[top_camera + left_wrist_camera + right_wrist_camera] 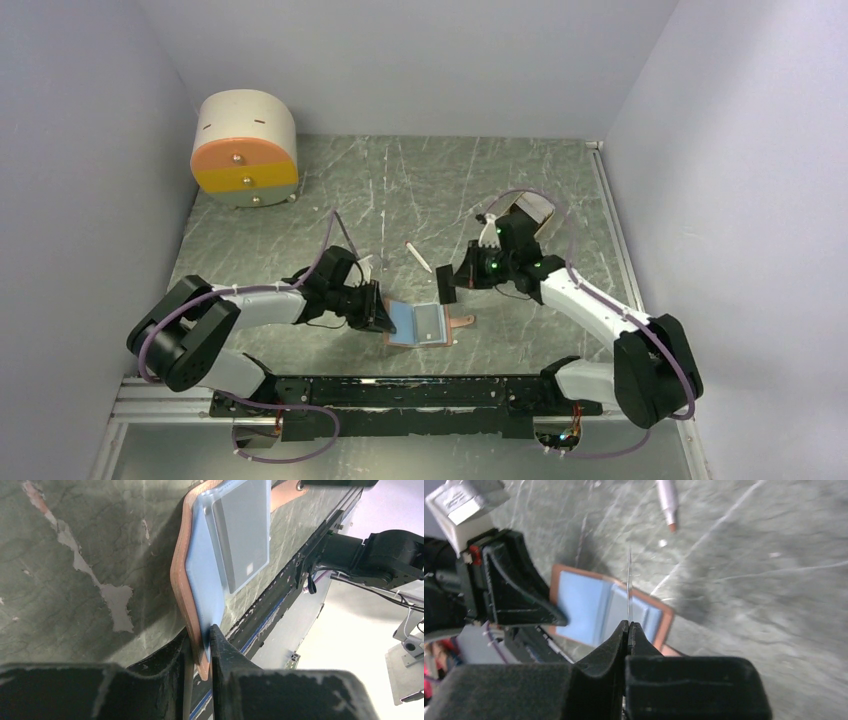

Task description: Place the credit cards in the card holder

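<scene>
The card holder (pixel 405 325) lies open near the table's front: brown leather outside, light blue inside. A grey credit card (pixel 242 530) sits in its right pocket. My left gripper (pixel 202 635) is part open around the holder's left edge, with brown leather and blue lining between the fingers. In the top view it (pixel 383 318) reaches in from the left. My right gripper (pixel 628 625) is shut on a dark credit card (pixel 444 289). This card (pixel 629 585) shows edge-on as a thin line, held upright just above the holder's (pixel 589 607) right half.
A thin white pen-like stick (pixel 417 257) lies on the green marbled table behind the holder. A round cream and orange container (pixel 245 148) stands at the back left. The black base rail (pixel 400 390) runs along the near edge. White walls close in both sides.
</scene>
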You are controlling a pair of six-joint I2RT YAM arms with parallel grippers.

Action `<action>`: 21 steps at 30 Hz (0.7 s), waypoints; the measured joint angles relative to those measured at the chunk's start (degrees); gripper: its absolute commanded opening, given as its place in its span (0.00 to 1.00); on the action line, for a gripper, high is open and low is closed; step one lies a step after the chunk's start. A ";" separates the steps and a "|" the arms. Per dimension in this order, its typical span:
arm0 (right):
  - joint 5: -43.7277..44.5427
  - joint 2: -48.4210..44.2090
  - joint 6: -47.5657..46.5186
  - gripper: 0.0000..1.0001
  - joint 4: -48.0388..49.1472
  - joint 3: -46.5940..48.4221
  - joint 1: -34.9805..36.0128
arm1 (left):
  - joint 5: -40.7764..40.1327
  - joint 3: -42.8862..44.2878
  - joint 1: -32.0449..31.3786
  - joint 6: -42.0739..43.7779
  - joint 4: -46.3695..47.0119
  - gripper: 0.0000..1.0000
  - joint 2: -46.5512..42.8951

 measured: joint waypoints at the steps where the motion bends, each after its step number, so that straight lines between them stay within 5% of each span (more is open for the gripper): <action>1: -0.70 0.17 0.90 0.00 0.83 -0.72 0.92 | -0.02 -0.09 0.02 0.00 0.00 0.21 0.00; 21: -3.45 7.28 20.44 0.00 31.67 -15.08 12.85 | -1.22 -2.78 0.52 -0.15 0.28 0.29 -0.76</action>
